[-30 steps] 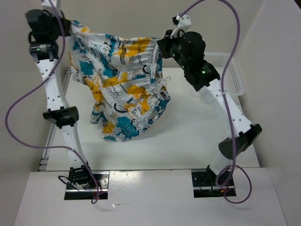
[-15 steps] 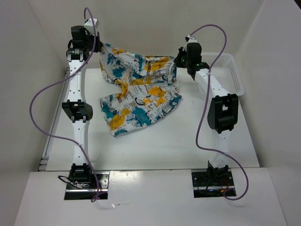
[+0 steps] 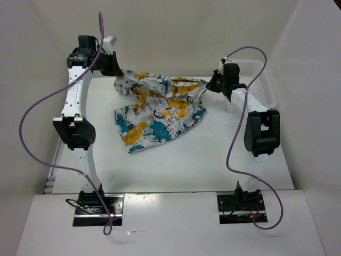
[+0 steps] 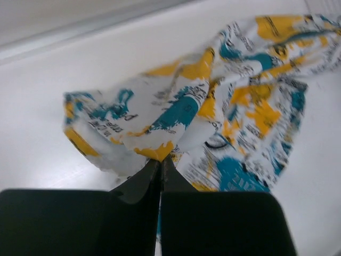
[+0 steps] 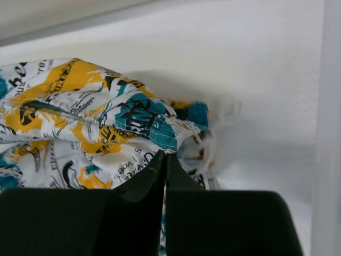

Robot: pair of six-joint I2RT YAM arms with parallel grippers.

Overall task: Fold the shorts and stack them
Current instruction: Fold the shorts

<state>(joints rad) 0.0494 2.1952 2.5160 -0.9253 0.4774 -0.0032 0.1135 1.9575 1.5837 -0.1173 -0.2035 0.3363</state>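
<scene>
Both arms are lower than a second ago. The shorts, hanging in the air then, now lie mostly on the desk, their far edge pinched tight by the left gripper and the right gripper.

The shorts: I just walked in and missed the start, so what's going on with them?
Both arms are handling the shorts. The left gripper is shut on one end of an edge and the right gripper on the other, stretching it across the far side of the table. The rest lies loose on the table, nearer the arms. No neat fold shows yet.
</scene>
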